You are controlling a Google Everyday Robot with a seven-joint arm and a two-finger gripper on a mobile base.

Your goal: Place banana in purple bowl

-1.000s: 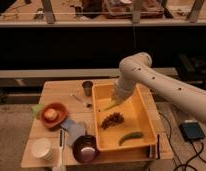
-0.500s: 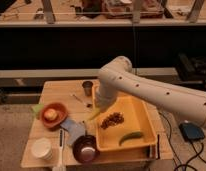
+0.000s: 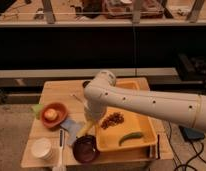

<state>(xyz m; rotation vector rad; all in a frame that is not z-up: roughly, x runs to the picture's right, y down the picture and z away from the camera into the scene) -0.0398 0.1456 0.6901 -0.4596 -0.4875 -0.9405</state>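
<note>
1. Swinging across from the yellow tray (image 3: 146,142) toward the table's left half over the last second, the arm has carried the gripper (image 3: 89,125) off the tray's interior and out past its left wall; it now hangs low over the wooden table (image 3: 56,90), just up and right of the purple bowl (image 3: 86,149).
2. Jaws are pressed together on the banana (image 3: 86,129); the slim yellow piece hangs slantwise below the wrist, its lower end close above the bowl's rim, though whether it is over the bowl's mouth or just beside it I cannot tell.
3. The bowl sits near the table's front edge, against the tray's left wall, with the white container (image 3: 41,148) at the front-left corner and the orange bowl (image 3: 53,114) nearer the left edge.
4. Left behind in the tray: the dark cluster (image 3: 112,120) and the green vegetable (image 3: 131,137); neither has shifted.
5. Judgement: the carry looks nearly done; what remains is a short move down and forward to centre over the bowl, then release.
</note>
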